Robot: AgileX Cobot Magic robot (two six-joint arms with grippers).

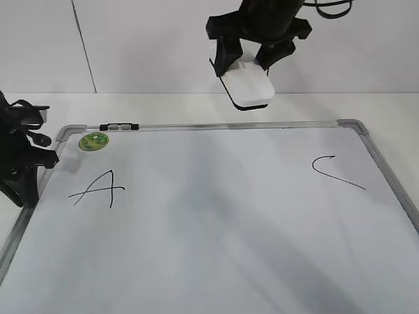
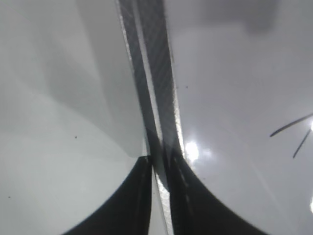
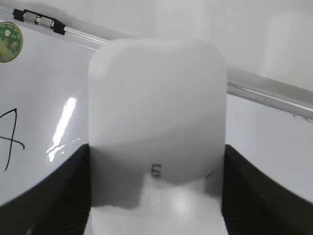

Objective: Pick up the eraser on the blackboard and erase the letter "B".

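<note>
My right gripper (image 1: 252,65) is shut on the white eraser (image 1: 247,87) and holds it in the air over the far edge of the whiteboard (image 1: 216,125). The eraser fills the right wrist view (image 3: 156,122) between my two black fingers. On the board I see a slanted "A" (image 1: 98,188) at the left and a hooked "C" (image 1: 334,171) at the right. No letter "B" shows between them. My left gripper (image 1: 19,163) rests at the board's left edge; its fingers (image 2: 161,171) are shut over the silver frame (image 2: 149,83).
A round green magnet (image 1: 94,140) sits at the board's far left corner, also in the right wrist view (image 3: 10,41). A small black and silver clip (image 1: 120,126) lies on the far frame. A white wall stands behind the table.
</note>
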